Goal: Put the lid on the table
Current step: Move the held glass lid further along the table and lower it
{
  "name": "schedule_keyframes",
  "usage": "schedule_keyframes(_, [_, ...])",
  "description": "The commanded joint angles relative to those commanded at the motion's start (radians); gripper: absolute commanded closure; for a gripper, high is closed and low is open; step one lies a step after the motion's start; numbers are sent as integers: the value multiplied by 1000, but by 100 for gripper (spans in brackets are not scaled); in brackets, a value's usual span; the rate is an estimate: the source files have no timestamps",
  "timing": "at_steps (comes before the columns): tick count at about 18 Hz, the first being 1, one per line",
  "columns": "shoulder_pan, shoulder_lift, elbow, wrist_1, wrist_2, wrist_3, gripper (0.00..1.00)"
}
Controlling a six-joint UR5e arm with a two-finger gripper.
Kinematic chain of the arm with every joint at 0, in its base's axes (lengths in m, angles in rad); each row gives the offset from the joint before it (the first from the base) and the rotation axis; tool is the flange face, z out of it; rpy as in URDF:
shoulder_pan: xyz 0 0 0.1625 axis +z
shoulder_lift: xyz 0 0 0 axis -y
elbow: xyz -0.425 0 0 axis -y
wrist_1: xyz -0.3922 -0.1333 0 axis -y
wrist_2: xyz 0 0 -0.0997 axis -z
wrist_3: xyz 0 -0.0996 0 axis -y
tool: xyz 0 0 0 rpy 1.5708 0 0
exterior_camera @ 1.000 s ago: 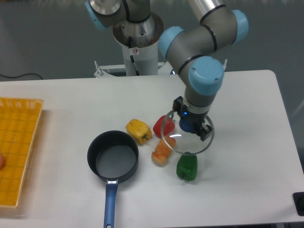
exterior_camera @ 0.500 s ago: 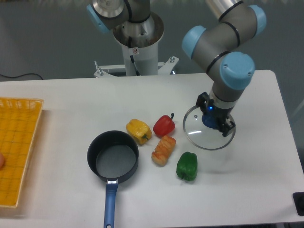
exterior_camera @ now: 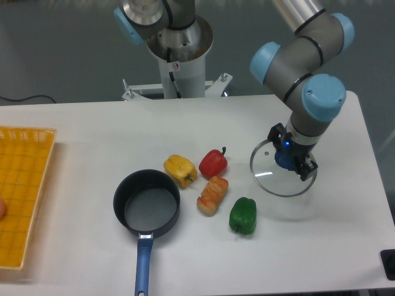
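Observation:
The round glass lid (exterior_camera: 271, 176) with its thin metal rim hangs from my gripper (exterior_camera: 287, 160), which is shut on the lid's blue centre knob. The lid is level and sits a little above the white table (exterior_camera: 333, 234), to the right of the peppers. The knob is mostly hidden between the fingers. The dark pot (exterior_camera: 147, 203) with a blue handle stands open at the front left of the lid, well apart from it.
A yellow pepper (exterior_camera: 179, 169), a red pepper (exterior_camera: 213, 163), an orange-brown bread roll and a green pepper (exterior_camera: 243, 216) lie between pot and lid. A yellow-orange grid tray (exterior_camera: 21, 191) sits at the left edge. The robot base (exterior_camera: 180, 55) stands behind the table.
My gripper has carried the lid to the right, from over the peppers to the right part of the table, and lowered it slightly.

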Motion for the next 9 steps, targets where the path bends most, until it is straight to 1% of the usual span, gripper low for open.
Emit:
schedule_keyframes(3, [12, -28, 0, 14, 2, 28, 48])
schedule_keyframes(6, [18, -63, -6, 71, 14, 31, 48])
schedule_keyframes(9, [28, -81, -11, 94, 11, 35, 48])
